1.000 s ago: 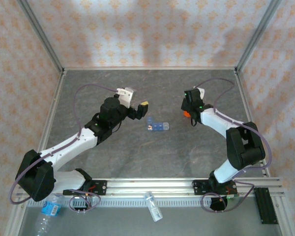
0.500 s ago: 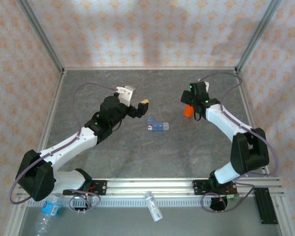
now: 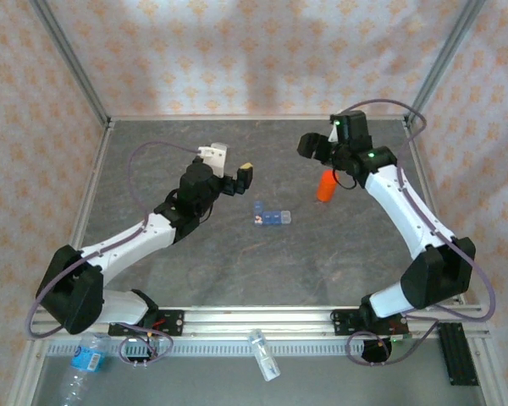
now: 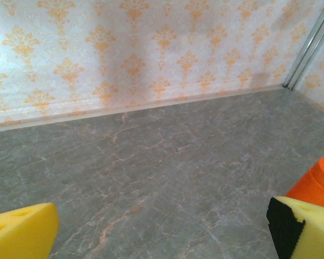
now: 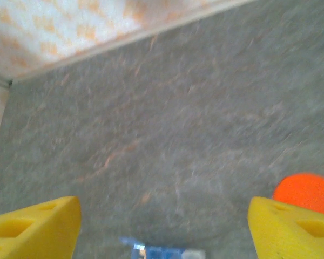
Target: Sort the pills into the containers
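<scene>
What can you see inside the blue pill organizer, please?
The pill organizer shows a small orange-white speck, perhaps a pill, in its left end compartment. What the other compartments hold is too small to tell.

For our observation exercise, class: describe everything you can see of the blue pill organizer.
The pill organizer is a small translucent blue plastic strip of square compartments, lying flat on the grey table, near its middle. A speck of orange shows at its left end. No jaws touch it; the orange vial stands apart, to its right.
</scene>
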